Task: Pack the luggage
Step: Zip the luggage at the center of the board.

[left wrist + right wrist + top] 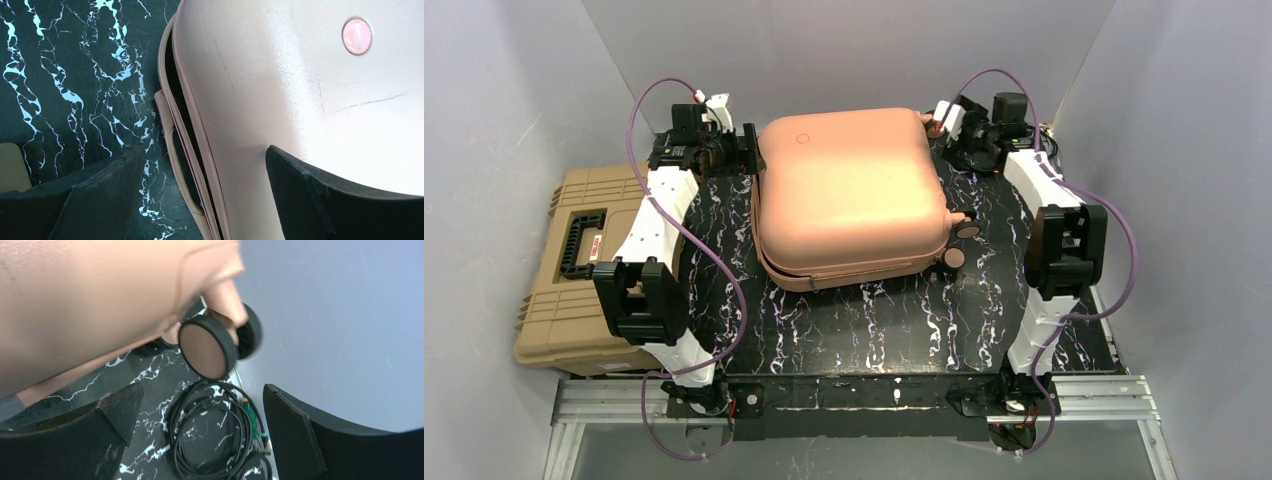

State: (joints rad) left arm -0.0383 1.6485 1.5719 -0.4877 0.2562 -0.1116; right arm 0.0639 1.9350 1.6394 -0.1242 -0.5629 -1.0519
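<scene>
Suitcase (849, 195): lies flat on the black marbled table (874, 320), upper centre of the top view. Its pink shell faces up, with the round logo (356, 36) near its upper left corner and the wheels (964, 230) on its right side. The two shells are not fully met: a dark gap runs along the seam on the left edge, plain in my left wrist view.

My left gripper (749, 150): at the suitcase's upper left corner in the top view. The jaws stand wide and hold nothing. In the left wrist view one finger (100, 195) sits at lower left over the bare table and the other (340, 200) at lower right over the shell. The seam and its gap run up between them. Whether either finger touches the shell I cannot tell.

My right gripper (939, 122): at the suitcase's upper right corner in the top view, close to the back wall. The jaws are spread wide with nothing gripped. In the right wrist view the shell fills the upper left. One of the wheels hangs at centre frame, above the space between my fingers and apart from both. A coil of black cable (210, 435) lies on the table lower in the frame, between the fingers. The grey wall (340, 315) takes up the right side.

A tan toolbox (574, 270) stands at the left of the top view, beside my left arm and apart from the suitcase
</scene>
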